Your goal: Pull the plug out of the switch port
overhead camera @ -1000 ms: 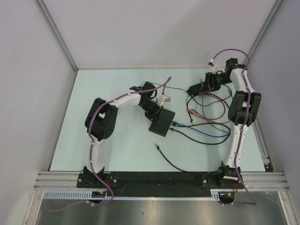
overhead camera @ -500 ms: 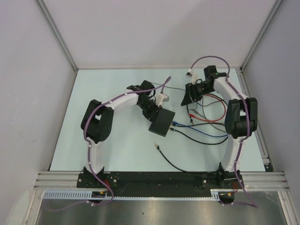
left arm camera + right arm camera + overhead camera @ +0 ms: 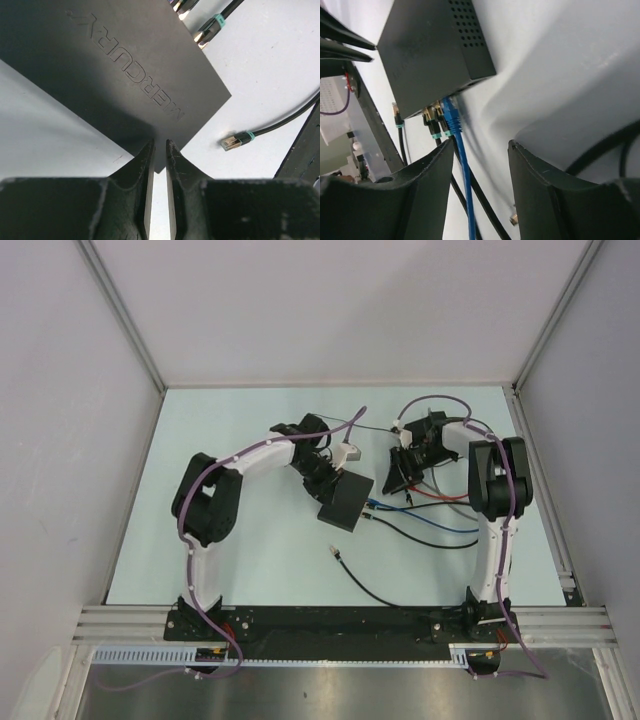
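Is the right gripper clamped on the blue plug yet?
No: the right gripper stands open, short of the blue plug, which sits in the black switch box.

It was a robotics lab test cell: 2 arms [image 3: 250, 455] bolted to a black rail [image 3: 340, 620] at the edge of a pale desk [image 3: 250, 560], boxed in by plain panels [image 3: 330, 310] on aluminium framing [image 3: 121, 315], with a black network switch [image 3: 345, 502] and patch cables [image 3: 462, 165] laid out.

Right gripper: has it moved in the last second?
Yes. The right gripper has swung left and nearer the bases, closing on the black switch box, which stayed put.
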You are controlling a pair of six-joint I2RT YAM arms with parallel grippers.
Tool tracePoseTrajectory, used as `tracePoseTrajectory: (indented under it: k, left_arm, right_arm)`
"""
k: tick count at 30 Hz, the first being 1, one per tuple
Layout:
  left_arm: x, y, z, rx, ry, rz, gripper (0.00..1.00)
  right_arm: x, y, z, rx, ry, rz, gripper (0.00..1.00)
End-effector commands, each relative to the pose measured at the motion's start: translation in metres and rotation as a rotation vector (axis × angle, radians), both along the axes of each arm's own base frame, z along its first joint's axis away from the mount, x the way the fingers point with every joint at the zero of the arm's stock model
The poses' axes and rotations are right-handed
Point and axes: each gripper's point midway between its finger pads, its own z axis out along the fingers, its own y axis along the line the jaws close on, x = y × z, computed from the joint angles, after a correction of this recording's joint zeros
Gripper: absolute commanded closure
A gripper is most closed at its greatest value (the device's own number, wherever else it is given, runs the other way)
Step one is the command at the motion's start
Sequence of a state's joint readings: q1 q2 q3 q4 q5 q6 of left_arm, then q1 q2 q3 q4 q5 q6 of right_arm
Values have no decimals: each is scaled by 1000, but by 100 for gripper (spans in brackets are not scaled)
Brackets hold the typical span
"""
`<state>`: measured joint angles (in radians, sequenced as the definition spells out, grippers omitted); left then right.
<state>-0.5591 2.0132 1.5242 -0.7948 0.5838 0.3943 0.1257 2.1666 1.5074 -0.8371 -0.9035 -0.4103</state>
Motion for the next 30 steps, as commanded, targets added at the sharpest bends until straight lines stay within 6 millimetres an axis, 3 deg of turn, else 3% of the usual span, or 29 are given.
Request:
tracePoseTrajectory:
  k: [1,12,30]
  left_arm:
    - [-4,-8,-7,-11,19,-45,81]
    - [-3,3,-39,92,16,-43,82]
    - [-6,8,-39,107,11,-42,82]
  right_arm:
    - [-6,21,0,65,23,34,46]
    - [-16,30,-14,80,92,40,47]
    - [-14,39,-24,64,87,19,54]
